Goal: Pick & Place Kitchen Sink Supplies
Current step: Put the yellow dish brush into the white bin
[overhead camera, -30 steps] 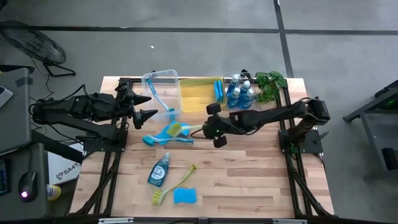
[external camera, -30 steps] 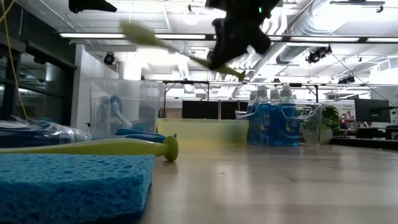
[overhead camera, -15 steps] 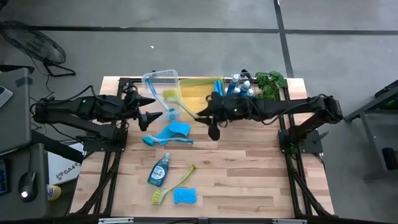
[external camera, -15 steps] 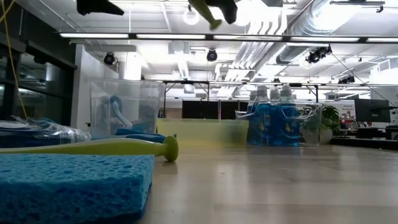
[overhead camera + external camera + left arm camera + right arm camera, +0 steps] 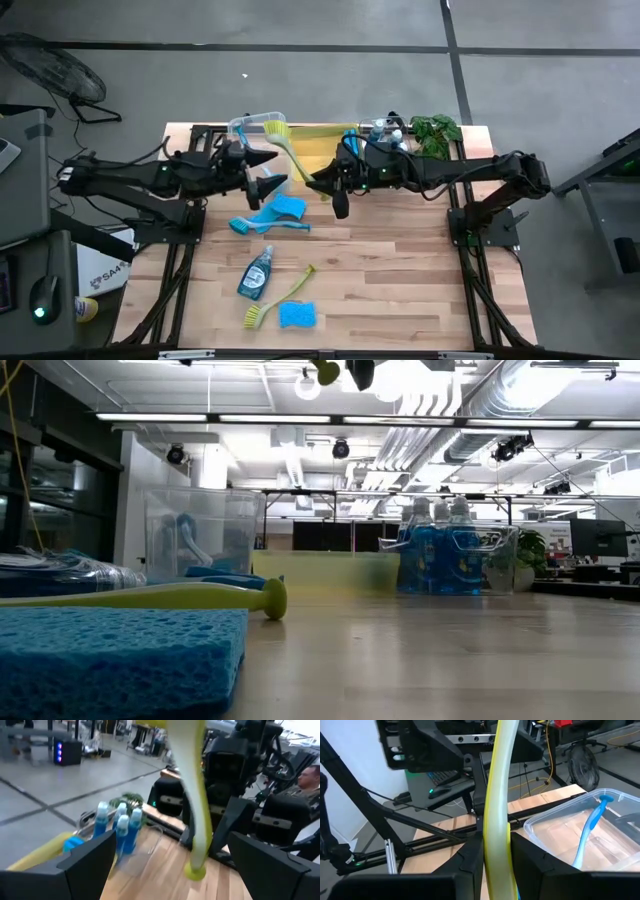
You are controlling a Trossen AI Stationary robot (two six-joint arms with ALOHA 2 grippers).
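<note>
Spanning the back of the bench (image 5: 400, 290), the two arms are meeting over the bins: the right claw (image 5: 322, 188) is clenching the handle end of a yellow-green brush (image 5: 290, 155), and the right wrist view is showing that handle pinched between its fingers (image 5: 527, 855). The brush's long axis is running from the claw up and back toward the clear bin (image 5: 245, 130), head (image 5: 274, 127) hanging over the bin's rim, where a blue brush (image 5: 590, 832) is already standing. The left claw (image 5: 272, 182) is moving open toward the handle, nearer the bin than the right one. Handing the brush over to the left claw is looking like the coming move
</note>
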